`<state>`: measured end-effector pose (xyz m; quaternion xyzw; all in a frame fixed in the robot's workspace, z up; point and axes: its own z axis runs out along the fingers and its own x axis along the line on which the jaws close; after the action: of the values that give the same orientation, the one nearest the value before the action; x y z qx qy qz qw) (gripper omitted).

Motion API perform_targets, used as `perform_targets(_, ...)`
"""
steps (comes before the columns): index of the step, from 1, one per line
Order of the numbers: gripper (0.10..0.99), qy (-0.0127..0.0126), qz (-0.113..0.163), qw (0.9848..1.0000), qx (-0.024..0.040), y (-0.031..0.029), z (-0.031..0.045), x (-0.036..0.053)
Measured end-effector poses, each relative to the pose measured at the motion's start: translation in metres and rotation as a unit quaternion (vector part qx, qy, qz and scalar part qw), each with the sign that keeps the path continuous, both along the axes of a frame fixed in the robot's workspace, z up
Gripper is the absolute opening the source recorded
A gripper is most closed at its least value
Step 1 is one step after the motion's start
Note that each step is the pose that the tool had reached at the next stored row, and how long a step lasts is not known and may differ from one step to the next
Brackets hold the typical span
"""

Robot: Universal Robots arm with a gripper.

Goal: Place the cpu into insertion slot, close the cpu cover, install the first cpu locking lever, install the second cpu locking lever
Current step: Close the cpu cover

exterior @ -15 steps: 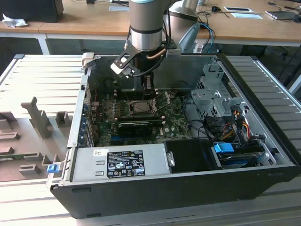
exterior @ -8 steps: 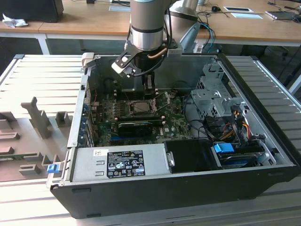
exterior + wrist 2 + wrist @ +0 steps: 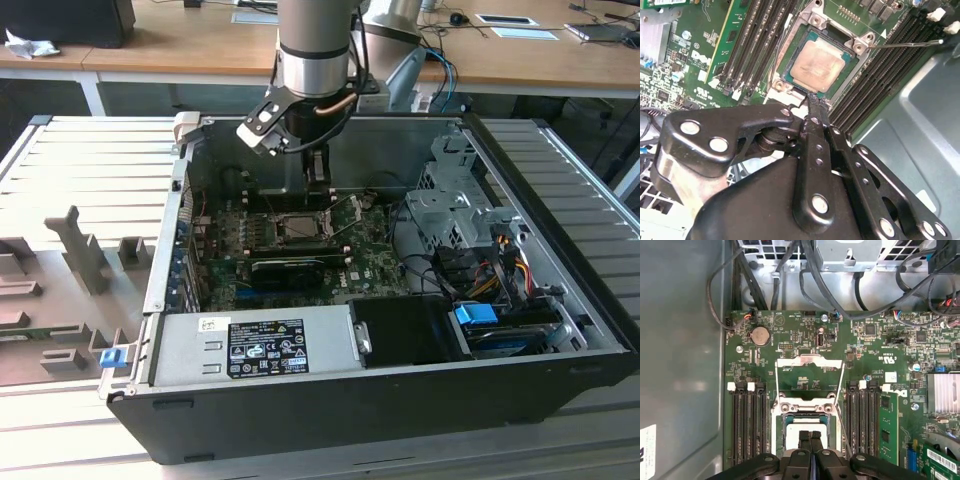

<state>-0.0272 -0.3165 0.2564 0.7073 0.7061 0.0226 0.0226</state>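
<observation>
By the cpu (image 3: 821,64) in the second wrist view, the end effector (image 3: 812,98) hangs clenched.

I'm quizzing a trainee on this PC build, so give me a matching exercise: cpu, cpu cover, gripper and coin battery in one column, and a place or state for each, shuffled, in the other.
Column one
1. cpu
2. cpu cover
3. gripper
4. coin battery

Column two
A. swung open, hinged back
B. round and silver, on the green board
C. seated in the insertion slot
D. shut, tips beside the cpu

Pairs: 1-C, 2-A, 3-D, 4-B
</observation>
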Motion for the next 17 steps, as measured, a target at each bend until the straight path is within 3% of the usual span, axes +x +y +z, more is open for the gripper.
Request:
perform_targets(14,0.106,0.0002,0.000,1.0000,-0.0004,0.0005,0.0003,0.0172)
perform_targets(15,0.106,0.0002,0.000,1.0000,-0.0006,0.0007,0.0046,0.0182)
perform_targets(17,0.106,0.0004,0.000,1.0000,-0.0006,0.0008,0.0054,0.0254)
